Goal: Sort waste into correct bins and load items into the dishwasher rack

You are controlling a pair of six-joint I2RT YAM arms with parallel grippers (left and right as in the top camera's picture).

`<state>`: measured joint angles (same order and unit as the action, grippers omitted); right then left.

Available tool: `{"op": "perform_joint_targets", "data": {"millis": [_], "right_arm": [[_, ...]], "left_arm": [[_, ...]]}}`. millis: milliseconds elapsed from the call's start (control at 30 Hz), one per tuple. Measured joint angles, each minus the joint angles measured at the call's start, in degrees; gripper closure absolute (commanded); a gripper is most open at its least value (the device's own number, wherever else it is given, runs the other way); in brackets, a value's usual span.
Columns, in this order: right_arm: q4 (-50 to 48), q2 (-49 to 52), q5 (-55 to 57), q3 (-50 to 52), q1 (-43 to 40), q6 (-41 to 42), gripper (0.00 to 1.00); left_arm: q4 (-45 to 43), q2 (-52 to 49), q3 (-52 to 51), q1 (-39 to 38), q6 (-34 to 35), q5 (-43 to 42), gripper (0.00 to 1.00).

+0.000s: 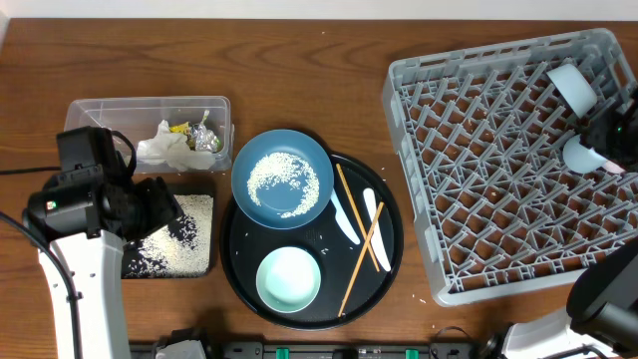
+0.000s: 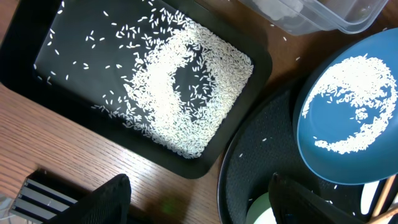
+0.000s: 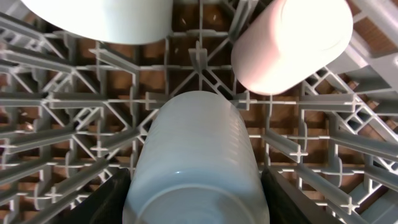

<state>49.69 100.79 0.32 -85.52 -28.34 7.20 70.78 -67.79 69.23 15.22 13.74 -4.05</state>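
Sits low over the floor of the rack [image 3: 74, 98], white cup [image 3: 193, 137] pinched on both sides by the right claw [image 3: 196, 186], just beside a pink cup [image 3: 292, 43] and a second pale cup [image 3: 93, 12]. Could land on a peg tip rather than between pegs and topple on release; could also knock the pink cup, so close. Points its long axis straight away from the claw, down toward the grid; cannot tell which end is the mouth. Further out, left claw [image 2: 198, 183] spread and empty above the black tray [image 2: 62, 34] of rice [image 2: 180, 93]; more rice on the blue plate [image 2: 367, 165], liable to scatter over the desk [image 2: 62, 143] if tipped carelessly
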Motion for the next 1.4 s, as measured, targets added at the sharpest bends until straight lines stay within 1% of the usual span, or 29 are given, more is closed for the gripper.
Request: {"op": "perform_joint_targets", "data": {"millis": [133, 200, 267, 333, 600, 767, 1000, 1233, 1333, 1367, 1400], "right_arm": [[0.0, 0.1, 0.6, 0.4, 0.0, 0.0, 0.67], [0.0, 0.1, 0.7, 0.4, 0.0, 0.0, 0.6], [-0.1, 0.1, 0.8, 0.4, 0.0, 0.0, 0.51], [-0.1, 0.1, 0.8, 0.4, 0.0, 0.0, 0.45], [0.0, 0.1, 0.8, 0.4, 0.0, 0.0, 0.44], [0.7, 0.1, 1.0, 0.4, 0.0, 0.0, 0.48], [-1.4, 0.1, 2.1, 3.1, 0.0, 0.0, 0.46], [-6.2, 0.1, 2.0, 8.0, 0.0, 0.1, 0.37], [-6.8, 0.1, 2.1, 8.9, 0.0, 0.1, 0.31], [-7.0, 0.1, 2.3, 9.0, 0.0, 0.1, 0.28], [-7.3, 0.1, 2.3, 9.1, 0.0, 0.0, 0.18]], "left_arm": [[0.0, 0.0, 0.0, 0.0, 0.0, 0.0, 0.28], [0.0, 0.0, 0.0, 0.0, 0.0, 0.0, 0.28], [0.0, 0.0, 0.0, 0.0, 0.0, 0.0, 0.27], [0.0, 0.0, 0.0, 0.0, 0.0, 0.0, 0.28], [0.0, 0.0, 0.0, 0.0, 0.0, 0.0, 0.28], [0.0, 0.0, 0.0, 0.0, 0.0, 0.0, 0.28], [0.0, 0.0, 0.0, 0.0, 0.0, 0.0, 0.27], [0.0, 0.0, 0.0, 0.0, 0.0, 0.0, 0.28], [0.0, 0.0, 0.0, 0.0, 0.0, 0.0, 0.28], [0.0, 0.0, 0.0, 0.0, 0.0, 0.0, 0.28], [0.0, 0.0, 0.0, 0.0, 0.0, 0.0, 0.27]]}}
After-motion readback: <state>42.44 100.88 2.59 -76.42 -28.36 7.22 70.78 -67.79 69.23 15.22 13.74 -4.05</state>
